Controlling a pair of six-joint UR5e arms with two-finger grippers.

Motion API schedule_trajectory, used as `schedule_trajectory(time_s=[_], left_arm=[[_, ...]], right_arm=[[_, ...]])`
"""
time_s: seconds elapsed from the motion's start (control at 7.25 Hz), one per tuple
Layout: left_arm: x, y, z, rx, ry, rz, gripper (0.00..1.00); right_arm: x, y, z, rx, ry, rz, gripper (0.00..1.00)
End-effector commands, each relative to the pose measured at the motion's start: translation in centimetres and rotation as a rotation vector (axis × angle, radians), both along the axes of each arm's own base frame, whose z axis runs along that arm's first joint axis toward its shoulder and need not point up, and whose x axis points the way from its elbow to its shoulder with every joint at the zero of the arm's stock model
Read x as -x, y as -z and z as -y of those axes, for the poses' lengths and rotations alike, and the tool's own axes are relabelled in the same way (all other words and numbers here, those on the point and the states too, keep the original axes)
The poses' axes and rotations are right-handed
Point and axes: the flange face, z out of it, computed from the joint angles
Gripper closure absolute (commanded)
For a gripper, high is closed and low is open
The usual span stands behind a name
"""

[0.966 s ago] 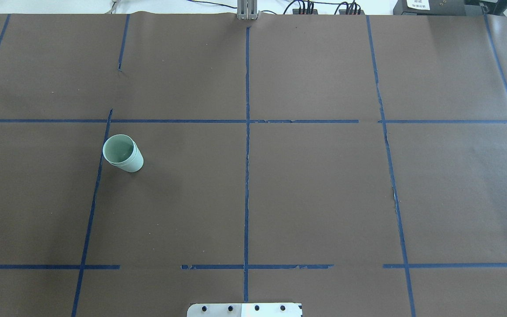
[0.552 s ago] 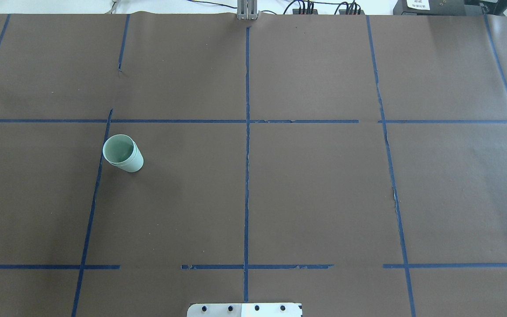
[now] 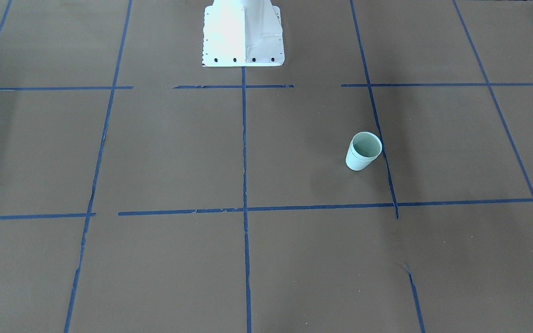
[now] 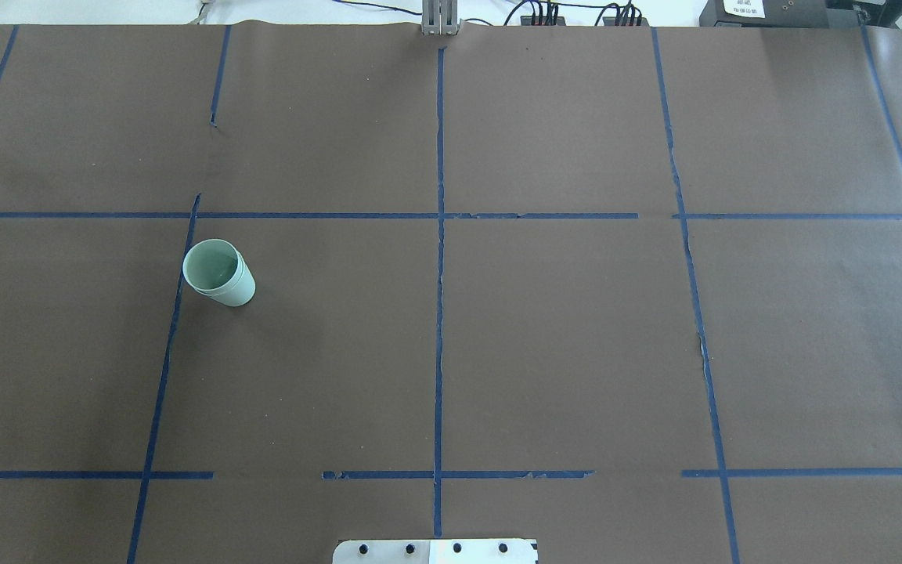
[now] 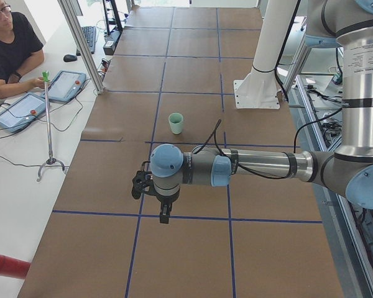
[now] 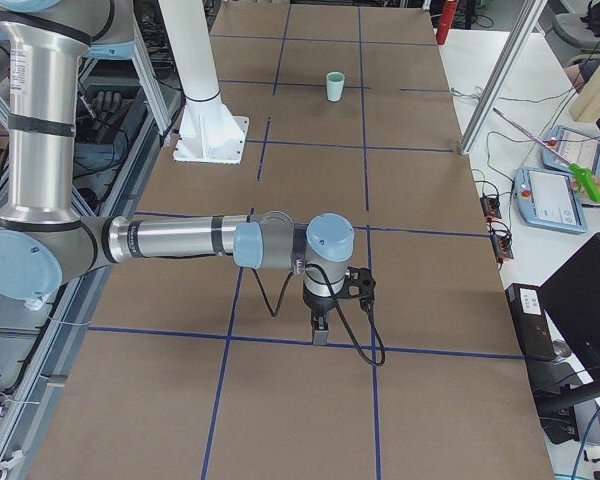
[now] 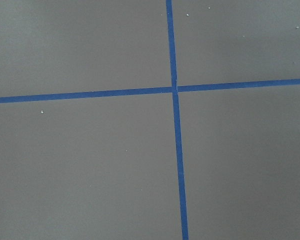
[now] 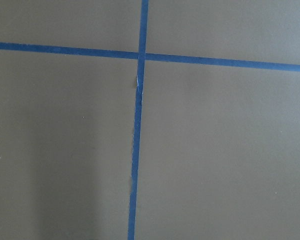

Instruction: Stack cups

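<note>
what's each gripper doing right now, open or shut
Left two-finger gripper: cannot be told, seen only from the side.
Right two-finger gripper: cannot be told, same reason.

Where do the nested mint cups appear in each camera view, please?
Front-facing: cups right of centre.
Overhead: cups left of centre.
Exterior left: cups above centre.
Exterior right: cups near top centre.
Left wrist: not in view.
Right wrist: not in view.
Shared landmark: the white base plate, in all four exterior views.

mint-green cups (image 4: 225, 287), brown table (image 4: 576, 352), blue grid (image 4: 439, 329)
</note>
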Motion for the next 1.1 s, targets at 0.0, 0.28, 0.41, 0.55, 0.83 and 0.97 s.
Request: schedule_trajectory(time_s=[0.0,0.28,0.41,0.55,0.83,0.97], left_arm=[[0.0,0.0,-0.1,-0.001,-0.001,0.001,0.00],[-0.1,0.1,-0.4,0.001,-0.001,0.000,0.00],[-0.2,-1.3,-2.0,0.029,-0.001,-0.005,0.00],[-0.1,-1.1,-1.7,0.027,0.001,-0.003,0.00],[-0.1,0.0,-1.1,0.001,-0.001,0.000,0.00],[-0.1,0.5,-0.5,-0.008,-0.002,-0.001,0.00]], right_arm=[[0.0,0.0,0.0,0.000,0.000,0.001,0.00],[0.0,0.0,0.0,0.000,0.000,0.000,0.00],[0.0,0.0,0.0,0.000,0.000,0.001,0.00],[0.0,0.0,0.0,0.000,0.000,0.001,0.00],[0.0,0.0,0.0,0.000,0.000,0.001,0.00],[0.0,0.0,0.0,0.000,0.000,0.001,0.00]])
